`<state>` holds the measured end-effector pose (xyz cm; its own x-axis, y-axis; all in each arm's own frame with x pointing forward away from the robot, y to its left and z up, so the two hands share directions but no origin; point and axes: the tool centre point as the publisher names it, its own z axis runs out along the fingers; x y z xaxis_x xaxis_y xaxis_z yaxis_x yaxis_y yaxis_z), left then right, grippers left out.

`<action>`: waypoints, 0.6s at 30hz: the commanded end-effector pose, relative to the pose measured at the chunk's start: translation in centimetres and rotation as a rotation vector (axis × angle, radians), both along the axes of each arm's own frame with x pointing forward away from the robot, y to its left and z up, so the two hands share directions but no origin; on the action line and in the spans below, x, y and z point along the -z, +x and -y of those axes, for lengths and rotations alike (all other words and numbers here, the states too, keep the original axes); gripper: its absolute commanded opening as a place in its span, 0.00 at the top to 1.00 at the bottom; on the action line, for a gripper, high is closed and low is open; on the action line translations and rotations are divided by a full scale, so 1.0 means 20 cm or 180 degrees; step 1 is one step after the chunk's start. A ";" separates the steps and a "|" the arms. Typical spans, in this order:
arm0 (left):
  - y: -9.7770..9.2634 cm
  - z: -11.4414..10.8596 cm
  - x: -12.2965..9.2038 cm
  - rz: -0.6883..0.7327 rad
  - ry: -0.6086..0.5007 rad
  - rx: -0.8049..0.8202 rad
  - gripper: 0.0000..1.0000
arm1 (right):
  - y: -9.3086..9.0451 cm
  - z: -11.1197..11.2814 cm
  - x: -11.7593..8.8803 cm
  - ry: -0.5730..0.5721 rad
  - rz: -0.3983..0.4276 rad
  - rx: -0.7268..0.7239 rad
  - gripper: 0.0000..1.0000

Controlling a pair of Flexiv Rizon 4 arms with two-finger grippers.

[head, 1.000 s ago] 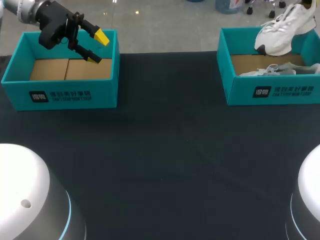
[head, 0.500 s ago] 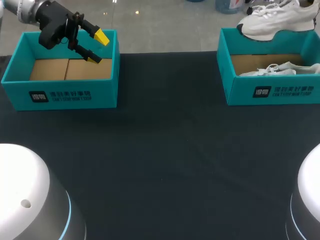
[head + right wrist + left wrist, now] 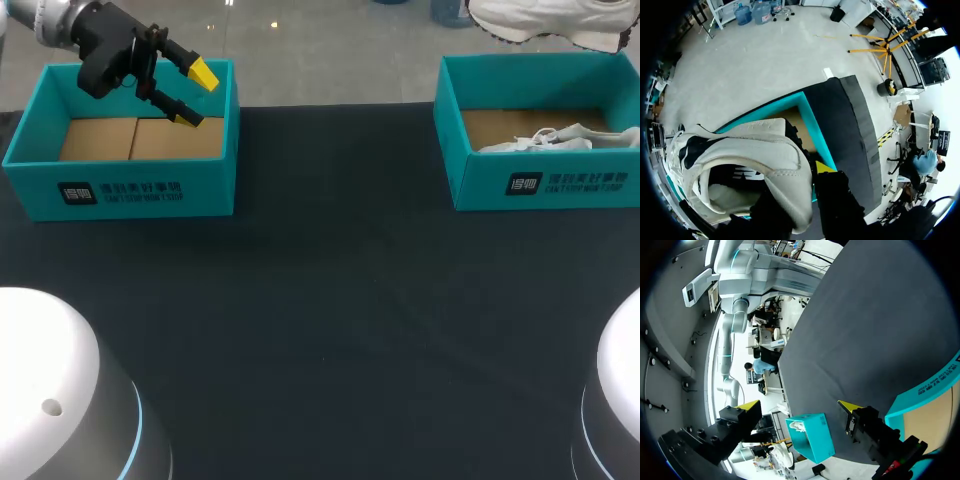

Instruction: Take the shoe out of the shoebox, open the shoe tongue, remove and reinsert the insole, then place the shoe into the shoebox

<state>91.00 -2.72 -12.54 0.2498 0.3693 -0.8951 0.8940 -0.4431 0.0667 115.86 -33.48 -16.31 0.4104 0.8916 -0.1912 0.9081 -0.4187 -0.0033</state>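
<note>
A white shoe (image 3: 545,20) hangs level in the air above the back of the right teal shoebox (image 3: 500,185), sole facing down. In the right wrist view my right gripper (image 3: 800,176) is shut on the shoe (image 3: 740,160) at its heel collar; one yellow fingertip (image 3: 824,167) shows outside the collar and the other is hidden. That gripper itself is out of the head view. A second white shoe (image 3: 548,140) lies inside this box. My left gripper (image 3: 185,95) stands open and holds nothing, over the back of the left teal box (image 3: 130,190).
The left box holds only its brown cardboard floor (image 3: 135,138). In the left wrist view the left gripper (image 3: 797,405) looks across the black tabletop (image 3: 875,330) to the far shoebox (image 3: 812,440). The left box's rim (image 3: 927,390) lies beside its fingers.
The right arm lifted the white shoe up out of the shoebox; it swung from toe-down to level and rose toward the view's top edge. The left arm has not moved.
</note>
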 end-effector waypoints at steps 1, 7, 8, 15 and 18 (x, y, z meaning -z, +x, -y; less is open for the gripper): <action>0.00 0.00 0.00 0.0004 0.0007 0.0001 0.00 | 0.04 0.02 0.02 0.0169 -0.0330 0.0012 1.00; 0.00 0.00 0.00 0.0004 0.0007 0.0001 0.00 | 0.03 0.02 0.03 0.0162 -0.0265 -0.0300 1.00; 0.00 0.00 0.00 0.0004 0.0007 0.0001 0.00 | 0.03 0.02 0.04 0.0152 -0.0250 -0.0400 1.00; 0.00 0.00 0.00 0.0004 0.0007 0.0001 0.00 | 0.01 0.02 0.11 -0.0001 -0.0253 -0.0601 1.00; 0.00 0.00 0.00 0.0004 0.0007 0.0001 0.00 | 0.02 0.03 0.15 0.0001 -0.0272 -0.0512 1.00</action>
